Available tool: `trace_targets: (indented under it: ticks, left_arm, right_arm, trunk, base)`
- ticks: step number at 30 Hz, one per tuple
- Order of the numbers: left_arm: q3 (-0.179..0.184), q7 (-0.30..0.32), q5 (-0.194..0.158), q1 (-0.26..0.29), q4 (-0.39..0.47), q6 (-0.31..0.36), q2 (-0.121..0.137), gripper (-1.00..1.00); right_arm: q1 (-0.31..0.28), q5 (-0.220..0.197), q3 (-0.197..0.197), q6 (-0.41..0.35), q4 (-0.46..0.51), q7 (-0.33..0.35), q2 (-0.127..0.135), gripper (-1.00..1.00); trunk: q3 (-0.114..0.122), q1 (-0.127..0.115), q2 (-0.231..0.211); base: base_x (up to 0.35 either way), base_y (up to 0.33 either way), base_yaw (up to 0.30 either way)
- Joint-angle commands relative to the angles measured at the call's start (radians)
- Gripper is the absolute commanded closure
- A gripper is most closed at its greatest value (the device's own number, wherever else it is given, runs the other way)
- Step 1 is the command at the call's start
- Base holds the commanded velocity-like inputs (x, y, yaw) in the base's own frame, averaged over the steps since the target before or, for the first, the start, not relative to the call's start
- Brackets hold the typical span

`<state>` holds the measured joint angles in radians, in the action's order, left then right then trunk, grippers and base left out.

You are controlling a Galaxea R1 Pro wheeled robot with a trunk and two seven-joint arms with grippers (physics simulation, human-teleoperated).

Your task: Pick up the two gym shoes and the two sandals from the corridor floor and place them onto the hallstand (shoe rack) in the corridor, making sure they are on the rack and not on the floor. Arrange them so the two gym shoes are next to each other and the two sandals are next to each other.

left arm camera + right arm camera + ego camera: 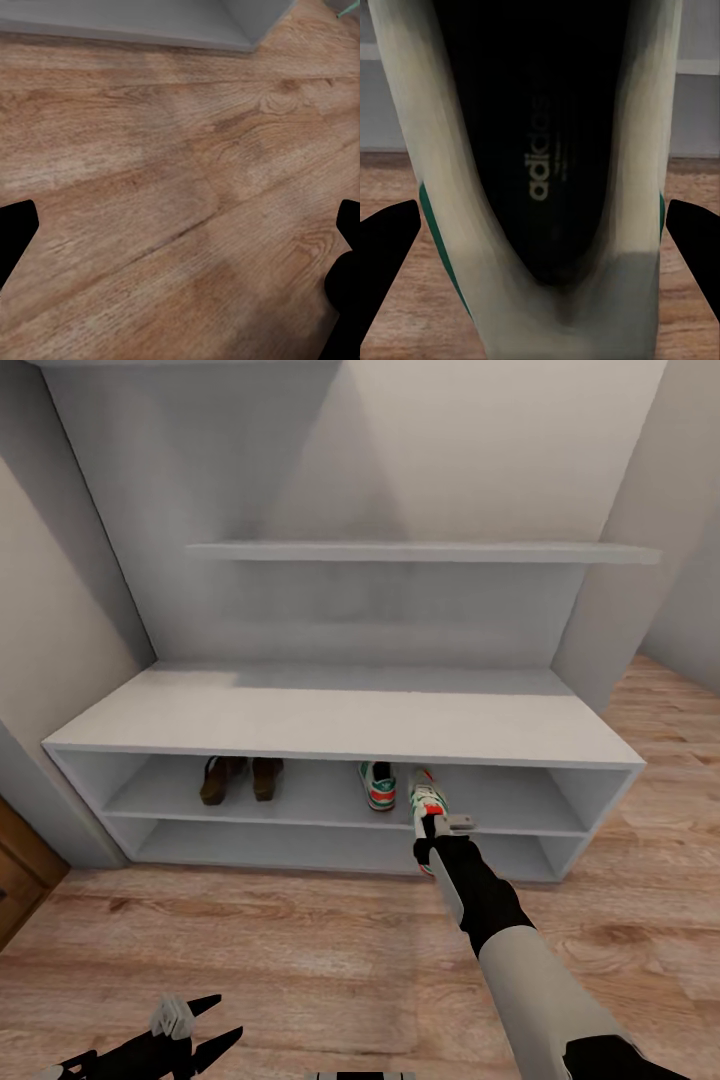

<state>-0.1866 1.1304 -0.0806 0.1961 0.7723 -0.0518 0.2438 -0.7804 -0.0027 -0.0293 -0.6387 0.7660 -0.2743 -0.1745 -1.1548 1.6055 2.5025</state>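
Observation:
The pale grey hallstand (340, 715) stands ahead on the wood floor (250, 940). Both brown sandals (240, 779) sit side by side at the left of its upper open shelf. One white and green gym shoe (377, 785) rests on the same shelf, right of centre. Just to its right, the second gym shoe (424, 792) is at the shelf's front edge, toe inward, with my right gripper (429, 818) shut on its heel end. In the right wrist view the shoe's dark inside (540, 172) lies between both fingers (386, 247). My left gripper (225, 1018) hangs open low over the floor.
Pale walls close in on both sides of the hallstand, and a floating shelf (420, 552) hangs above the bench top. A brown wooden door edge (20, 870) shows at the far left. The left wrist view looks down on floor planks (180, 187) and the hallstand's base (150, 22).

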Motion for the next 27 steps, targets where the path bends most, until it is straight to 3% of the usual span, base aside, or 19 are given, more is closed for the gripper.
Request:
trace_targets:
  ticks: [1,27]
  left_arm:
    - [-0.001,0.003,-0.001,0.0,-0.001,-0.005,0.0,-1.0]
    - [-0.001,0.0,-0.001,0.002,-0.001,0.0,0.0,-1.0]
  right_arm:
    - [0.0,0.0,-0.002,-0.006,0.001,-0.005,0.0,1.0]
    - [0.0,0.001,0.001,-0.006,-0.001,-0.005,0.0,1.0]
  trunk:
    - [-0.001,0.0,0.0]
    - [-0.001,0.0,0.0]
  base:
    - [0.025,0.0,0.0]
    - [0.153,0.019,0.0]
